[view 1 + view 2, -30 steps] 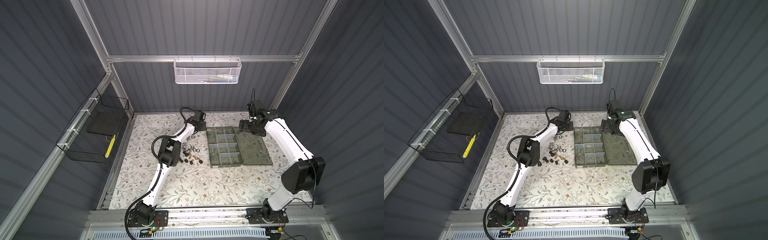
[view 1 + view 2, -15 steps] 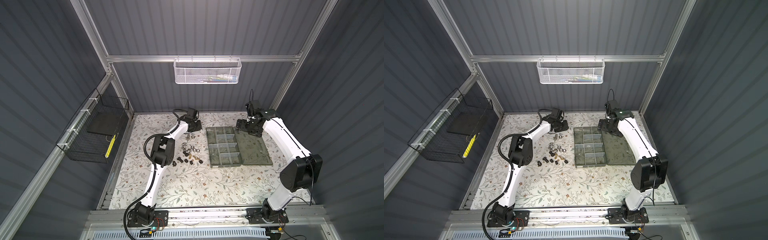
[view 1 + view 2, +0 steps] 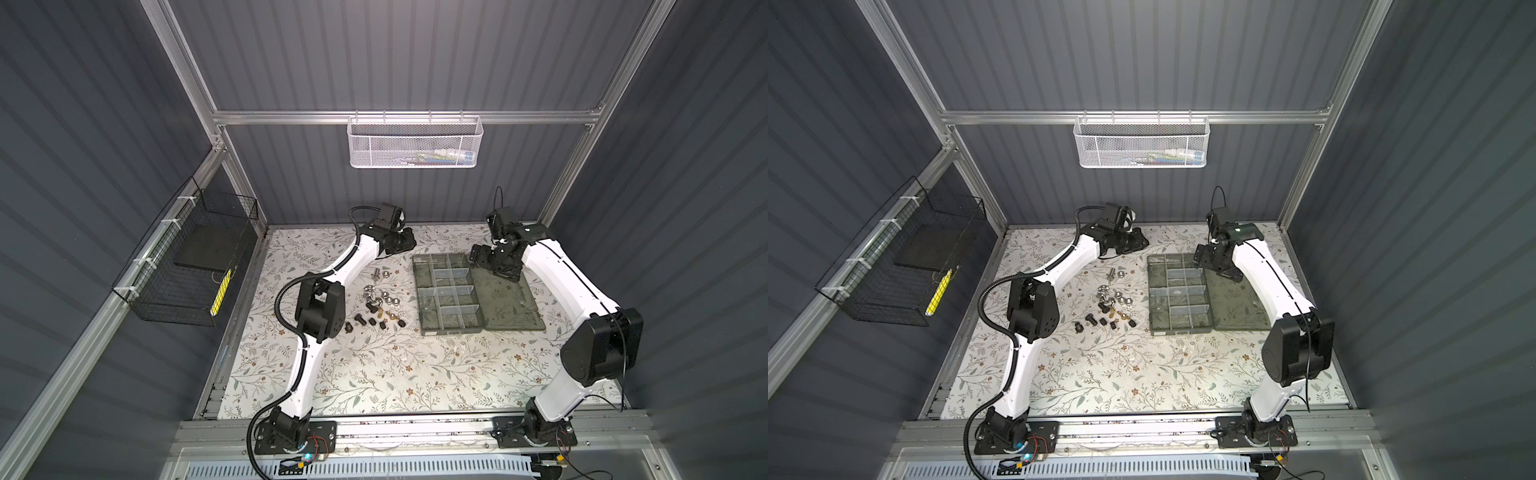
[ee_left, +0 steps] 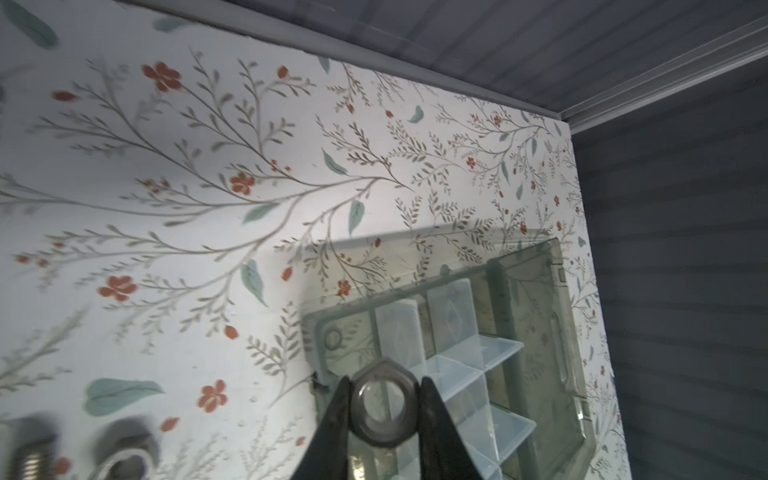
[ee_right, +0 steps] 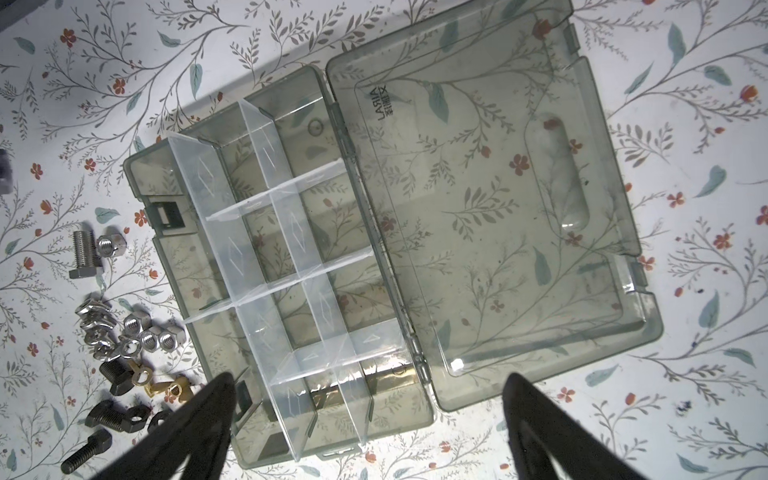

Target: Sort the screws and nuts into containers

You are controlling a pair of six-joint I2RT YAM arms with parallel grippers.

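Note:
My left gripper (image 4: 384, 380) is shut on a grey hex nut (image 4: 382, 402), held flat between the two black fingers. In both top views it hovers at the back (image 3: 405, 241) (image 3: 1138, 242), just left of the far-left corner of the smoky organiser box (image 3: 417, 291) (image 3: 1151, 291) (image 5: 164, 257). The box lid (image 3: 505, 299) (image 5: 498, 216) lies open to the right. Loose screws and nuts (image 3: 380, 305) (image 3: 1113, 305) (image 5: 124, 345) lie on the mat left of the box, with a silver bolt (image 5: 85, 253) and a nut (image 5: 111, 245) apart from the pile. My right gripper (image 5: 370, 376) (image 3: 484, 259) hangs open and empty over the box's far right end.
A white mesh basket (image 3: 414, 141) hangs on the back wall and a black wire basket (image 3: 187, 266) on the left wall. The floral mat (image 3: 395, 374) stretches in front of the box. The left arm's elbow (image 3: 320, 307) stands just left of the pile.
The left arm's elbow has swung left while its gripper stays at the back with the nut still held. The right gripper has edged left over the box.

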